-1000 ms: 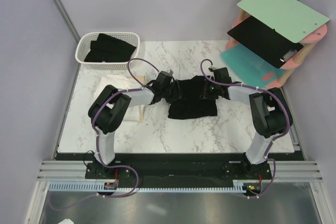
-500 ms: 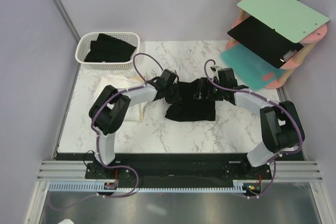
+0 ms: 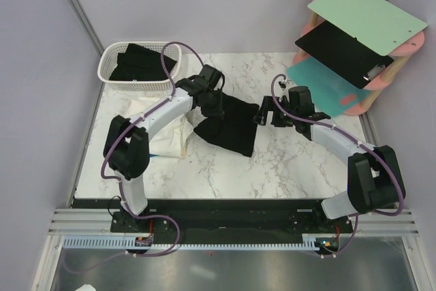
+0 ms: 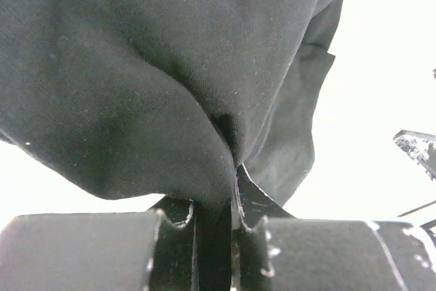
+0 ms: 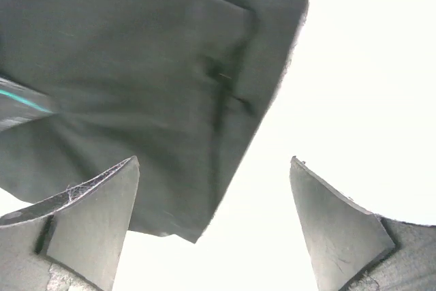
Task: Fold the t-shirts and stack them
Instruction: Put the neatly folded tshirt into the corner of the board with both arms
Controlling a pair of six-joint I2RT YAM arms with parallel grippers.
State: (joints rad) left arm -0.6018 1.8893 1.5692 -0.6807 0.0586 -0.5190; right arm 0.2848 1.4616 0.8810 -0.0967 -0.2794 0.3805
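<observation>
A black t-shirt lies bunched at the middle of the marble table, its upper edge lifted. My left gripper is shut on that edge; in the left wrist view the jaws pinch a fold of the black t-shirt. My right gripper stands open just right of the shirt, holding nothing. In the right wrist view the black t-shirt hangs ahead, left of the wide gap in the right gripper. A cream t-shirt lies flat at the table's left, partly under the left arm.
A white lattice basket with black cloth in it stands at the back left corner. A pink rack at the back right carries green, black and teal boards. The table's near edge runs along the arms' bases.
My right gripper opened, let go of the black t-shirt and rose. The left gripper closed on the shirt and pulled it left and toward the back.
</observation>
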